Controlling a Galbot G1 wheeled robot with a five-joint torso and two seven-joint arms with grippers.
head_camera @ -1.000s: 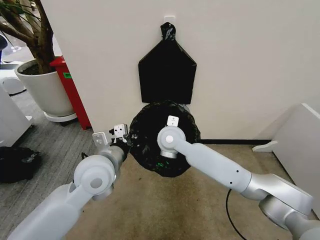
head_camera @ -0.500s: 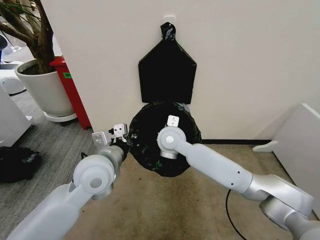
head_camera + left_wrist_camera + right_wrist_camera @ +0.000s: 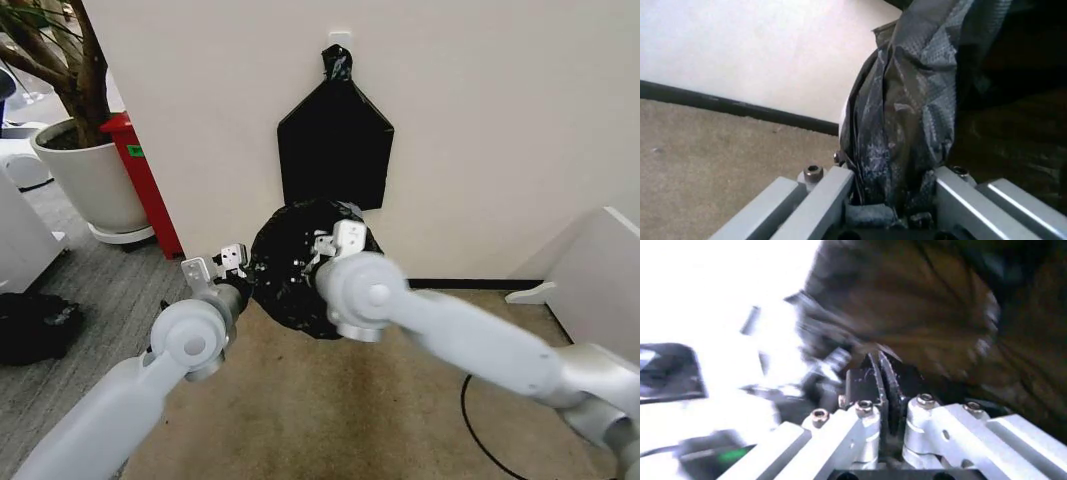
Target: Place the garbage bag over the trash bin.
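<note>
The glossy black garbage bag hangs low against the wall, held by my left gripper only. My left gripper holds its left edge; in the left wrist view the crinkled plastic is pinched between the shut fingers. My right gripper sits over the middle of the bag's opening. In the right wrist view that gripper is shut on nothing. The trash bin is hidden behind the bag and my right wrist.
A flat black bag bundle hangs on the wall just above. At the left stand a large white plant pot and a red stand. A white panel leans at the right, and a black cable lies on the carpet.
My right wrist has swung up and toward the camera, rising out of the bag's opening. The bag looks narrower and bunched. The left gripper has barely moved.
</note>
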